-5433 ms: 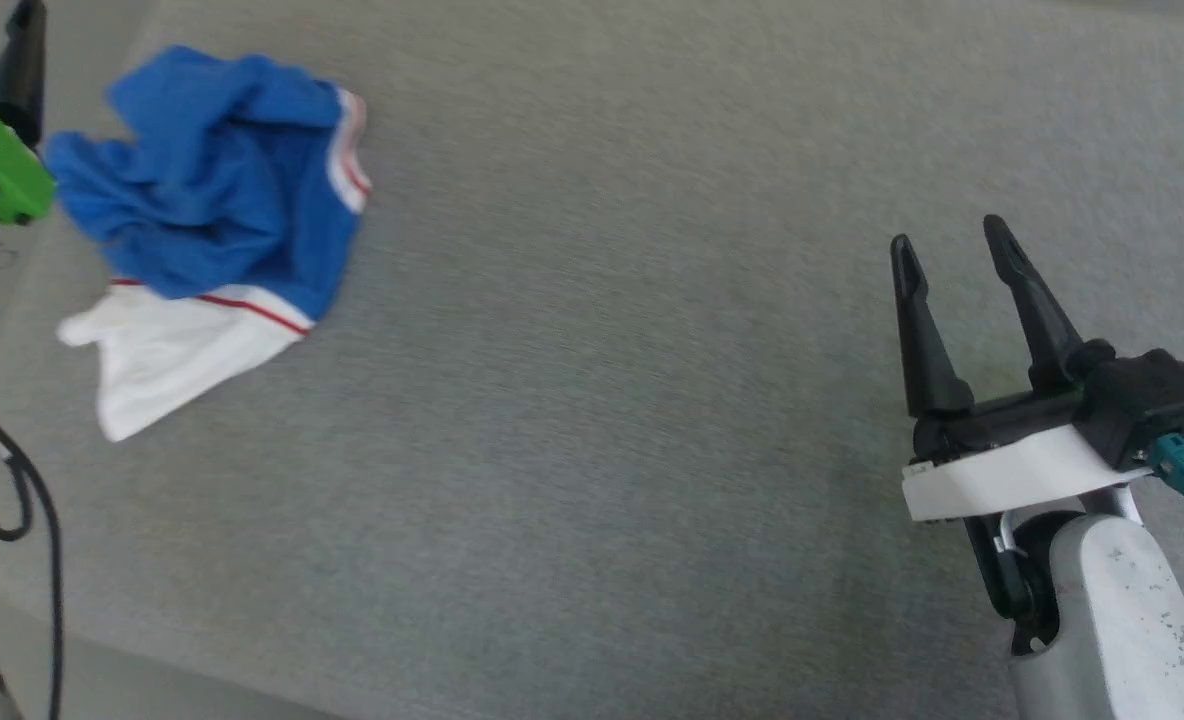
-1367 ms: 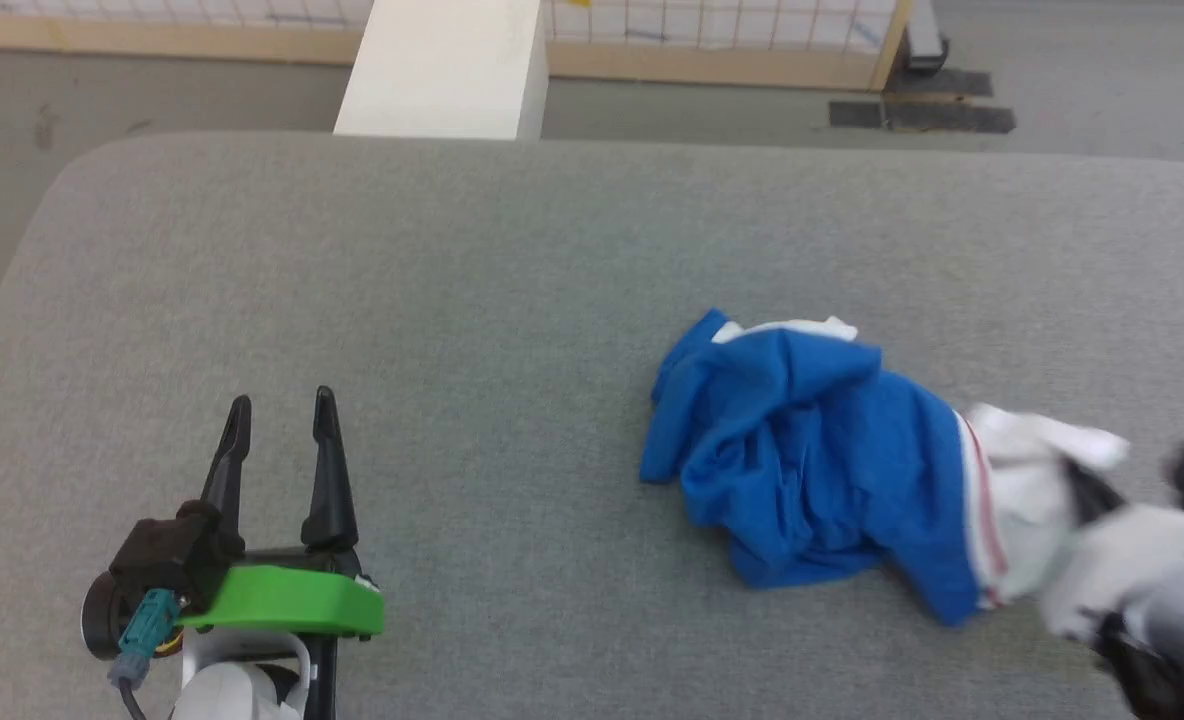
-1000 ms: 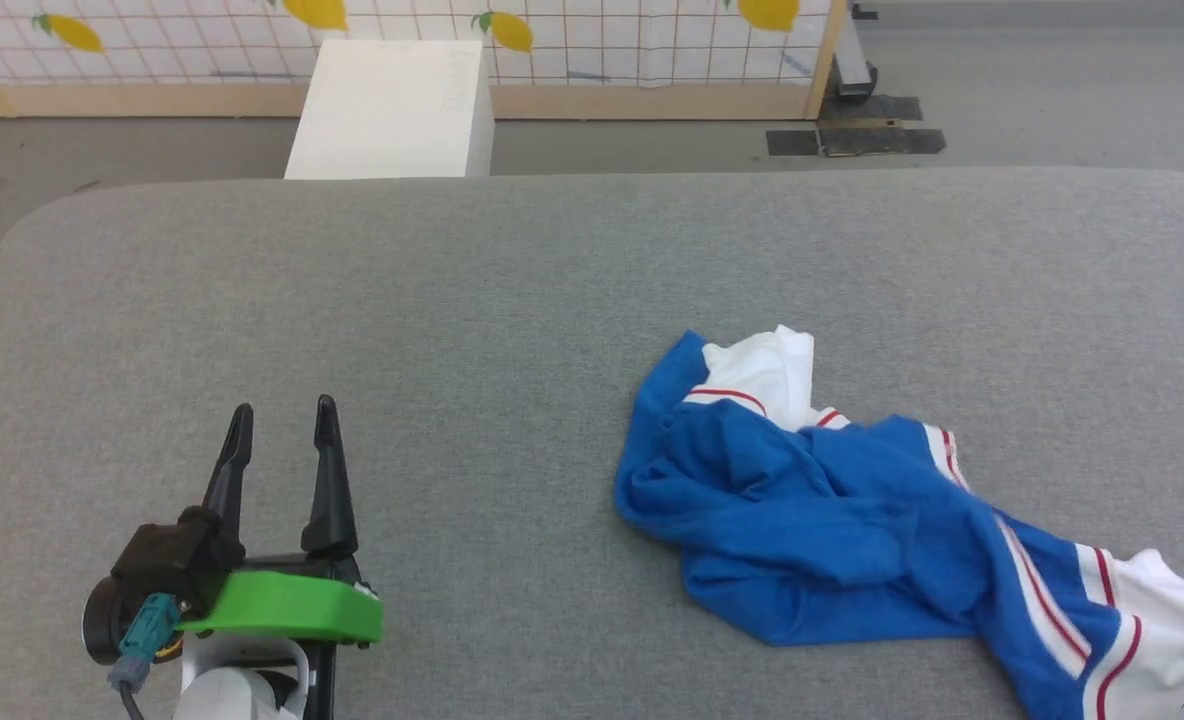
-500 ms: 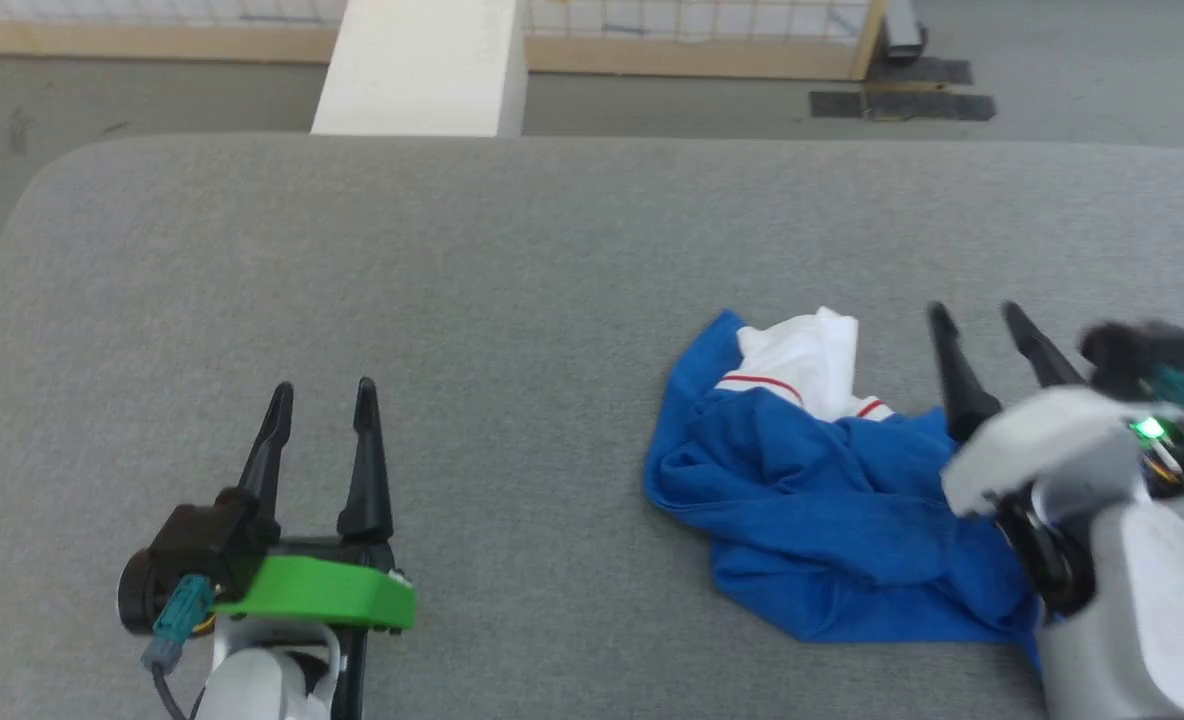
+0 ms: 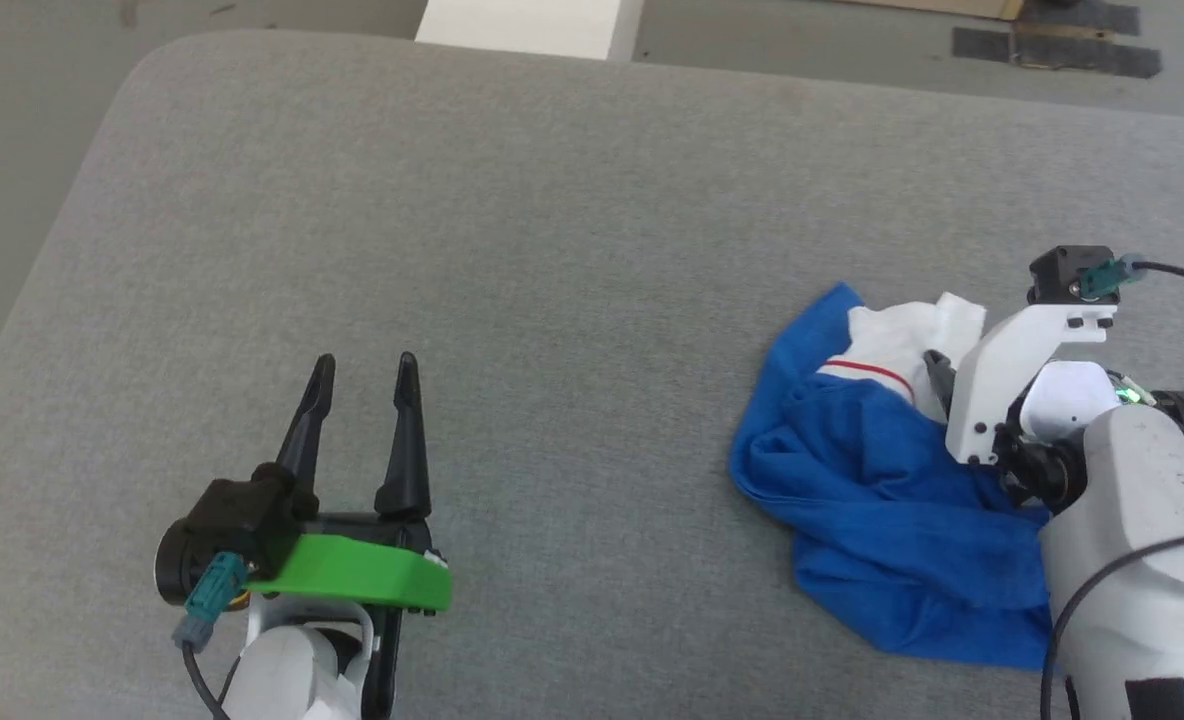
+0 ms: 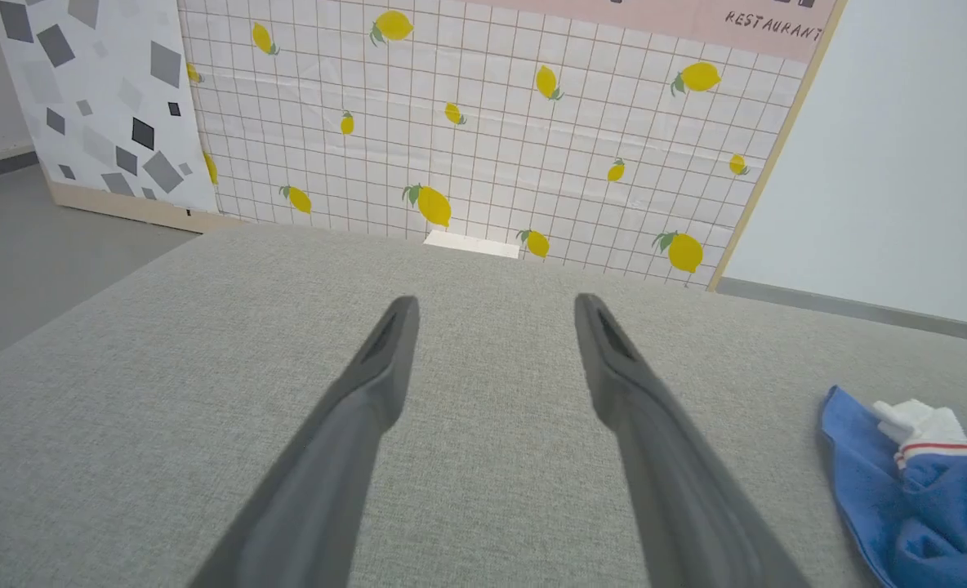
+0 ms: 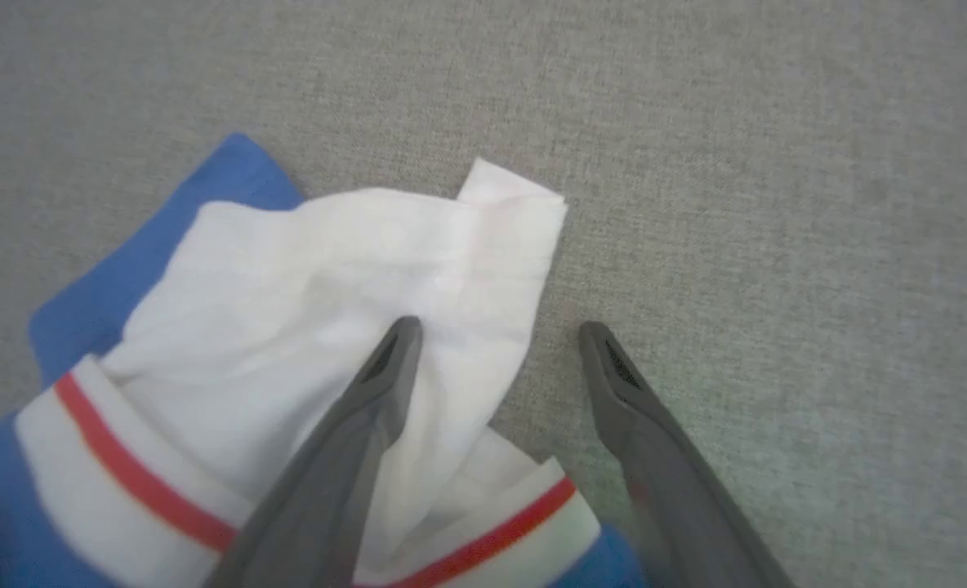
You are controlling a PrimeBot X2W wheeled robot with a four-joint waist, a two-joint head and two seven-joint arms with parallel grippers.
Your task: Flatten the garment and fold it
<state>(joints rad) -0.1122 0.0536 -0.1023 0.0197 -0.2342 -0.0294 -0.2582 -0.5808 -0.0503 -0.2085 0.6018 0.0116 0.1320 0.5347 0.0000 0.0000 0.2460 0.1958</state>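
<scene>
Two open hands: L hand [image 5: 365,360] apart from garment [image 5: 882,510], R hand [image 7: 499,327] over its white sleeve [image 7: 345,261], blue half-hidden by arm [image 5: 1127,500].

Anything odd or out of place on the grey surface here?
The blue garment lies crumpled on the grey surface, to the robot's right, white sleeve end bunched on top: not flattened. The right gripper hangs open over that sleeve end. Nothing else stands out.

Dark left pincer [image 5: 365,360] green-bracketed, right pincer [image 7: 497,328] white-bracketed.
</scene>
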